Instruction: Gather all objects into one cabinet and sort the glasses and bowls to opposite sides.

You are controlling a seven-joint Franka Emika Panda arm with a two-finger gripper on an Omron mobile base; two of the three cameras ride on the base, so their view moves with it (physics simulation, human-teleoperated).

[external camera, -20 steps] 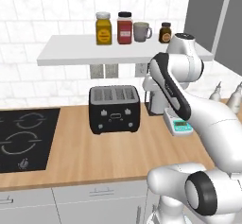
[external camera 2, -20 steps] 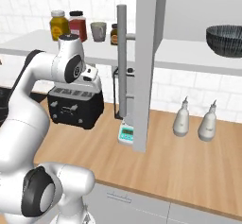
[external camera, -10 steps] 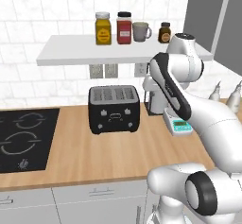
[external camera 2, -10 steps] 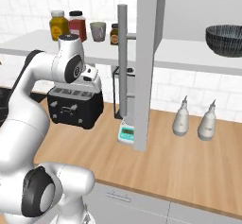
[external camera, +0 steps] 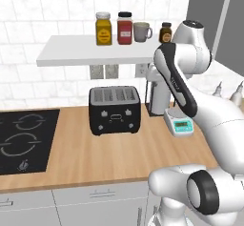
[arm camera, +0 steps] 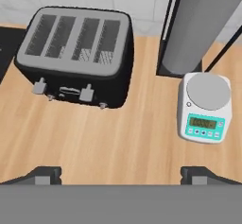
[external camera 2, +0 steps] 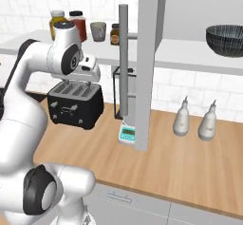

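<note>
A grey-brown handled mug (external camera: pixel 141 31) (external camera 2: pixel 98 31) stands on the white tile-backed shelf (external camera: pixel 66 53), between a red jar and a small brown jar. The wide dark bowl (external camera 2: pixel 230 40) with pale lines sits at the right on the cabinet's white shelf board (external camera 2: pixel 190 56). The cabinet's dark door (external camera 2: pixel 147 62) stands open, edge-on, with its bar handle (external camera 2: pixel 124 62) facing me. My gripper (arm camera: pixel 123 176) hangs open and empty above the wooden counter, in front of the toaster and below the shelf. Both fingertips (arm camera: pixel 45 175) stand wide apart.
A black toaster (arm camera: pixel 78 53) (external camera: pixel 115 109) and a small white scale (arm camera: pixel 205 107) (external camera 2: pixel 127 133) sit on the counter beside a grey appliance (external camera: pixel 159 94). Yellow (external camera: pixel 104 28) and red (external camera: pixel 125 28) jars share the shelf. Two pale bottles (external camera 2: pixel 182 117) stand right of the door. A black hob (external camera: pixel 24 139) lies left.
</note>
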